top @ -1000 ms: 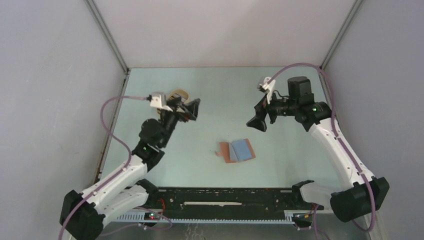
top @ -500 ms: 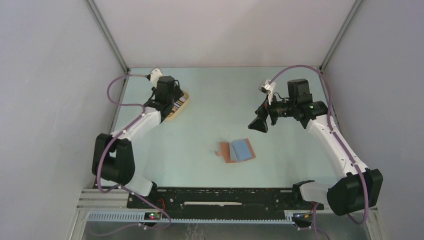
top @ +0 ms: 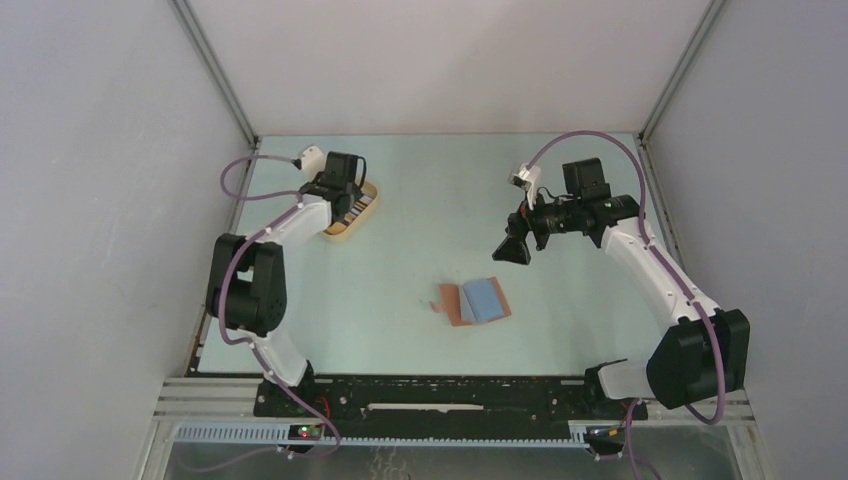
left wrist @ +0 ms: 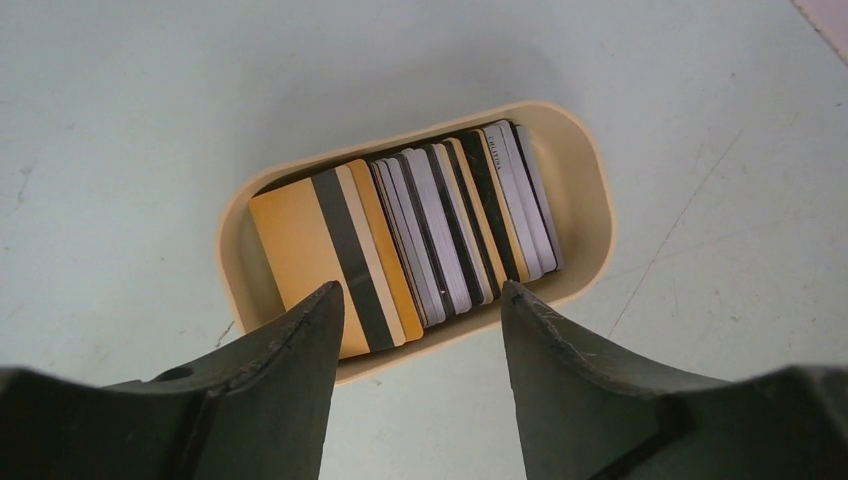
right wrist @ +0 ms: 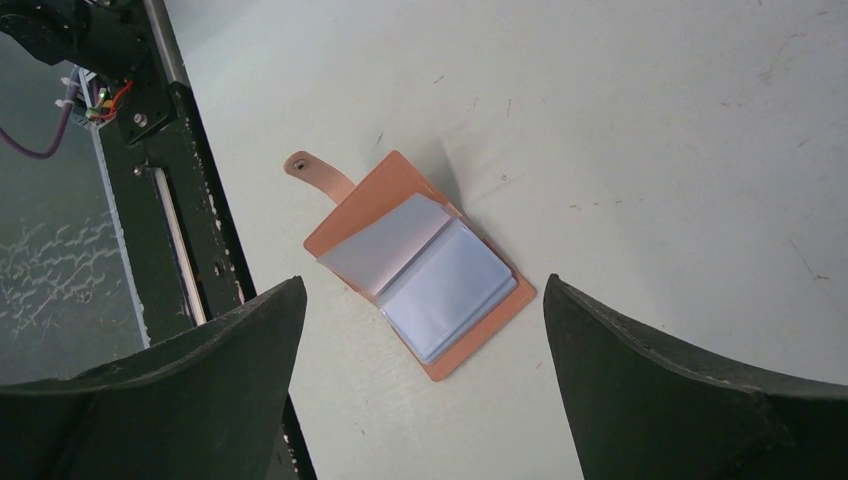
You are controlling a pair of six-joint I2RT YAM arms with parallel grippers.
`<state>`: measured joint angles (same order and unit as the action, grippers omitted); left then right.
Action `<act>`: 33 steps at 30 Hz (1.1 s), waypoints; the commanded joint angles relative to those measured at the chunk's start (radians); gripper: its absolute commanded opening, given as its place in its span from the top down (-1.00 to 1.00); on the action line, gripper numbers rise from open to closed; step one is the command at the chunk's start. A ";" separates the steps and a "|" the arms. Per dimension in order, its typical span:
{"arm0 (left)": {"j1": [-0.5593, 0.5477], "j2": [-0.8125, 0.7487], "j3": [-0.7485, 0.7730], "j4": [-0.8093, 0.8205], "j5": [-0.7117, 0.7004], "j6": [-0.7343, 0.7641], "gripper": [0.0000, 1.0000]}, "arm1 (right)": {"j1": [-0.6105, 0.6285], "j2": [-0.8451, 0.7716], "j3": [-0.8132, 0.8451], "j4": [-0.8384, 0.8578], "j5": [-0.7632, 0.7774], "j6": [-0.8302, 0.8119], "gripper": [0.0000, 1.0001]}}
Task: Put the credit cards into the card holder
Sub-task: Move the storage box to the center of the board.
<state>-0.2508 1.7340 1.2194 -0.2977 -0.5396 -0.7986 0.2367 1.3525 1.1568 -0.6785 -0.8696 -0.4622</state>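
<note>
Reddish-brown holder (top: 475, 302) lies open and flat on the table (top: 430, 180), roughly mid-table, clear sleeves facing up. Its snap tab (right wrist: 300, 165) sticks out from the left edge in the top view. Cards (left wrist: 420, 240) sit in a leaning stack inside the tan oval tray (left wrist: 590, 200) at far left, well apart from the holder. Front card is orange with a dark stripe. Left gripper (left wrist: 420, 295) hangs over the tray pointing down, fingers (left wrist: 290, 350) partly spread, nothing pinched. Its tips sit over the tray's near rim; they touch neither it nor the cards. Right gripper (right wrist: 422, 285) is up off the table, beyond and right of the holder, angled down at it. Fingers are spread wide and empty, and the holder shows between them in the wrist view.
</note>
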 commanded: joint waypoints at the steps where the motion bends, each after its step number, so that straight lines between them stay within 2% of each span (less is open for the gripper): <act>1: 0.002 0.023 0.052 -0.027 -0.016 -0.040 -0.31 | 0.008 0.002 0.000 -0.006 -0.008 -0.021 -0.94; 7: 0.002 0.092 0.119 -0.127 0.001 -0.057 -0.41 | 0.012 0.000 0.001 -0.006 -0.009 -0.022 -0.94; 13: 0.006 0.151 0.205 -0.242 -0.012 -0.083 -0.43 | 0.013 -0.004 0.000 -0.008 -0.012 -0.023 -0.94; 22: 0.049 0.183 0.211 -0.252 0.079 -0.104 -0.37 | 0.015 -0.008 0.000 -0.010 -0.018 -0.026 -0.94; 33: 0.053 0.187 0.219 -0.267 0.082 -0.110 -0.23 | 0.016 -0.018 0.000 -0.012 -0.019 -0.028 -0.94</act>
<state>-0.2001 1.9152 1.3842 -0.5449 -0.4591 -0.8909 0.2497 1.3529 1.1568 -0.6800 -0.8707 -0.4706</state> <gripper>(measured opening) 0.631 0.971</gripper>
